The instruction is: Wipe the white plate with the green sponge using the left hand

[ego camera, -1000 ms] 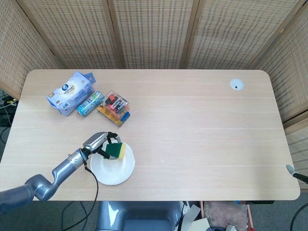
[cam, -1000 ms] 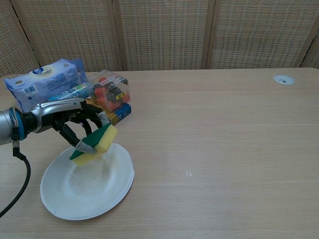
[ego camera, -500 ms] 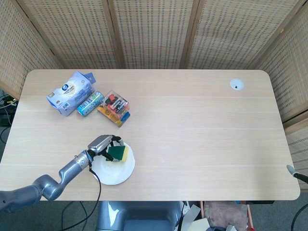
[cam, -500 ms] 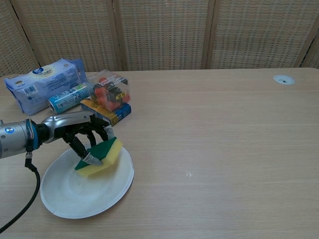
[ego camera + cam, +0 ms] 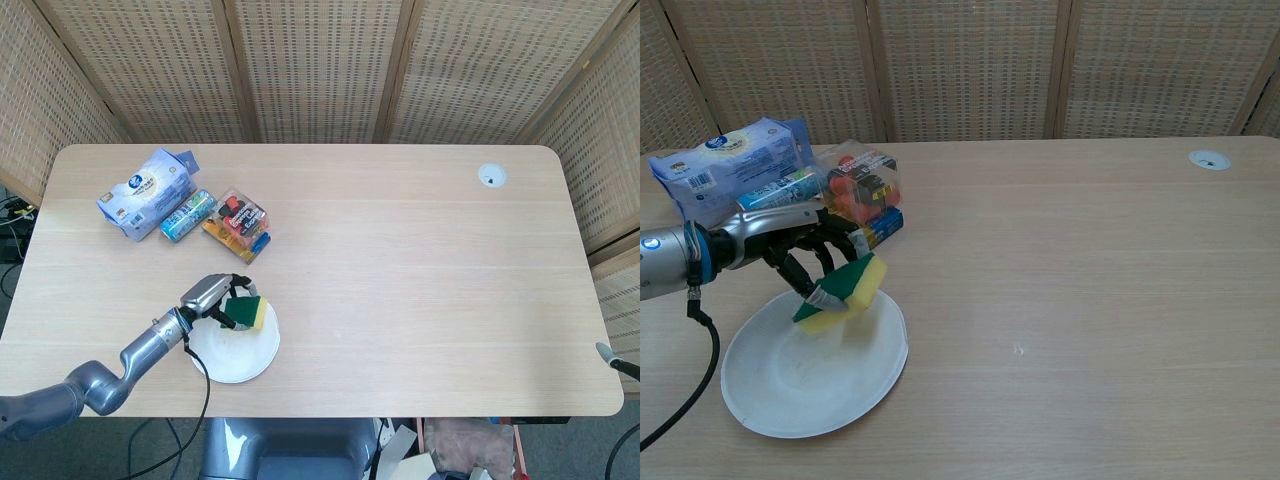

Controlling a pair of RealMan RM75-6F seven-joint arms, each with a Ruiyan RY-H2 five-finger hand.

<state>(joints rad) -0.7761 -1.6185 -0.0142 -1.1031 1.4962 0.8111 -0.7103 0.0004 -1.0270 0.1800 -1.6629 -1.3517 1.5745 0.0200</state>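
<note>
Wood tabletop: pale, wide; bears every item listed below.
White plate: near the front left edge of the table, sitting flat.
Blue wipes pack: far left, behind the plate; a can lies beside it, then a clear snack box.
Left hand: over the plate's far rim, fingers clamped on the sponge.
Green sponge: green face up, yellow underside; tilted, its lower corner at or just above the plate's far part.
Right hand: only a dark tip at the right edge of the head view; whether it is apart or together cannot be told.
Change: half a second ago the sponge lay lower and flatter, further in on the plate; it has since lifted and drawn back toward the far rim.
Meaning: likely the return part of a wiping stroke; wiping under way, another pass probably needed.
</note>
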